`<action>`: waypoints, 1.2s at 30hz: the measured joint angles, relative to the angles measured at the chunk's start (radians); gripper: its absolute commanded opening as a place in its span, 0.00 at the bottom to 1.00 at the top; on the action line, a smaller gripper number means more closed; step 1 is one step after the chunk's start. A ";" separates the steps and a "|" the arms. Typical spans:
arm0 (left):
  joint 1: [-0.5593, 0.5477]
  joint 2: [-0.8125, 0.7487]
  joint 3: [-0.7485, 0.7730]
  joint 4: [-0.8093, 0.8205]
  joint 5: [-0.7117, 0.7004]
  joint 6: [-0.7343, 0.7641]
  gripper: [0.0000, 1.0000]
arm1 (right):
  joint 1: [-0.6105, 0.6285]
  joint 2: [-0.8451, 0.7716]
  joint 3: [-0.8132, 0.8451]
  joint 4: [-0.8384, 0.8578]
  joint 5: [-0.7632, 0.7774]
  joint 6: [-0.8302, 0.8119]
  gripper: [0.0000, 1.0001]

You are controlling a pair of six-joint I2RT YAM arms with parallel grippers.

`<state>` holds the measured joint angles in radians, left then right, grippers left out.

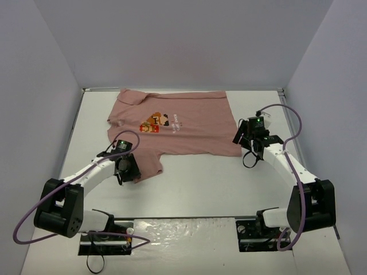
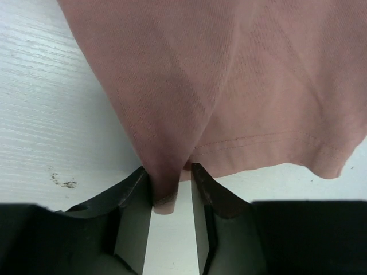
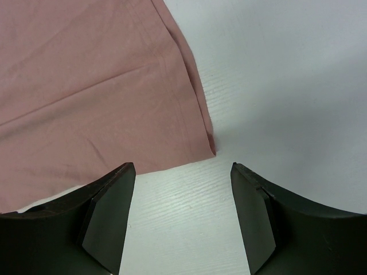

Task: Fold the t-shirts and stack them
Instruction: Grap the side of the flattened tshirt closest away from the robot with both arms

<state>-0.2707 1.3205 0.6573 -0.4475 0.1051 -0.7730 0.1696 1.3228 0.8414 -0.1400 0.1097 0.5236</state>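
Observation:
A salmon-pink t-shirt (image 1: 178, 123) lies spread flat on the white table, its pixel graphic (image 1: 157, 123) facing up. My left gripper (image 1: 131, 171) is at the near-left sleeve. In the left wrist view its jaws have narrowed around a gathered fold of the t-shirt (image 2: 229, 86). The fold rests against the left finger (image 2: 135, 200), and a strip of table shows between it and the right finger, so my left gripper (image 2: 170, 172) is open. My right gripper (image 1: 245, 149) stands open just short of the near-right hem corner. In its wrist view the t-shirt (image 3: 86, 86) lies ahead of my right gripper (image 3: 183, 172), with bare table between the fingers.
Pale walls (image 1: 46, 86) close in the table on the left, back and right. The arm bases (image 1: 103, 235) sit at the near edge, with purple cables looping beside each arm.

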 measured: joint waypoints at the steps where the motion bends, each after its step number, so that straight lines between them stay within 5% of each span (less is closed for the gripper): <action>1: -0.004 0.000 0.000 0.001 0.001 -0.004 0.05 | 0.000 0.000 -0.006 0.000 0.001 0.000 0.65; 15: -0.005 -0.235 -0.036 -0.125 -0.001 -0.053 0.00 | 0.000 0.204 0.003 0.012 -0.002 -0.007 0.64; 29: -0.005 -0.294 -0.012 -0.209 0.027 -0.044 0.00 | 0.000 0.314 0.013 0.065 0.016 0.011 0.59; 36: -0.005 -0.294 -0.005 -0.229 0.029 -0.034 0.00 | 0.000 0.327 0.014 0.103 0.030 0.015 0.38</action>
<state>-0.2756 1.0267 0.6522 -0.6767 0.1342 -0.8069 0.1696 1.6495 0.8555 -0.0370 0.1398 0.5386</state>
